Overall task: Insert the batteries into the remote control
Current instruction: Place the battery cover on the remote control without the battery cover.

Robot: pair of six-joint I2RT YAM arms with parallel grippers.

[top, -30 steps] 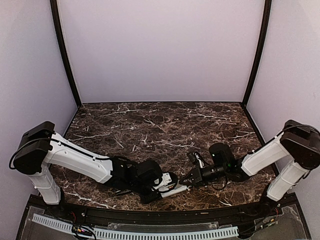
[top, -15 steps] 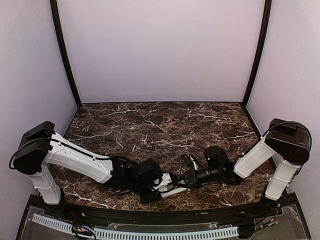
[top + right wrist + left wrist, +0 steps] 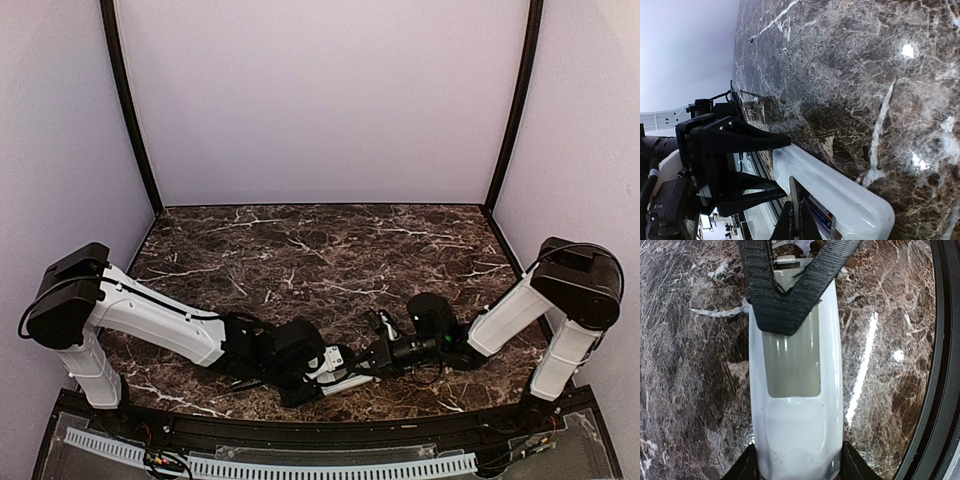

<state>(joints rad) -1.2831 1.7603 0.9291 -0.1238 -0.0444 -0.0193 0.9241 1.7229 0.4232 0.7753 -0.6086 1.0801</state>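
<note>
So your left jaws are clamped on the remote control (image 3: pixel 350 380), right at the near edge of the tabletop (image 3: pixel 300 250), roughly in the middle between the two arm bases. In the left wrist view the left fingers (image 3: pixel 746 469) squeeze the long sides of the white body at one end. That's a narrow grip, only as wide as the handset. The remote sits back-up, low over the marble, with the recessed bay (image 3: pixel 792 360) open to the camera. Your right jaws come in from the opposite end. Their black ribbed fingers (image 3: pixel 760 285) slant together into a V, and the tip pokes down into the far end of the bay, so they look closed to a point. I can't tell if there's a battery pinched in there. In the right wrist view you see the rounded end of the handset beside the marble and a blue printed patch (image 3: pixel 818 212) inside the bay. It could be a cell or just a label, honestly can't say.
</note>
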